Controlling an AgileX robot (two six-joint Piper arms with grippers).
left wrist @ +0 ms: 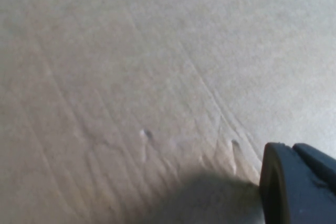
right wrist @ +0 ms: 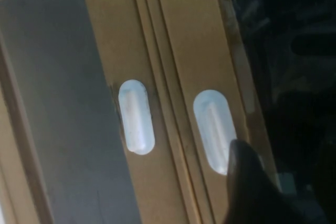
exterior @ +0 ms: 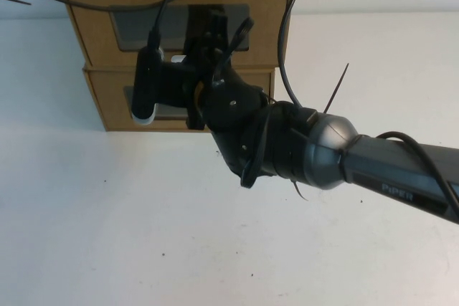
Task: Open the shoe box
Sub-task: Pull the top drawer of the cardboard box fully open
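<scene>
As left tool faces box, right tool does.

Two cardboard shoe boxes, two white oval handles, one robot arm and one white table.

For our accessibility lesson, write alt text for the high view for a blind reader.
The right arm reaches over the white table, its right gripper at the windowed fronts of two stacked brown shoe boxes. The left gripper is outside this view, close against cardboard.
</scene>
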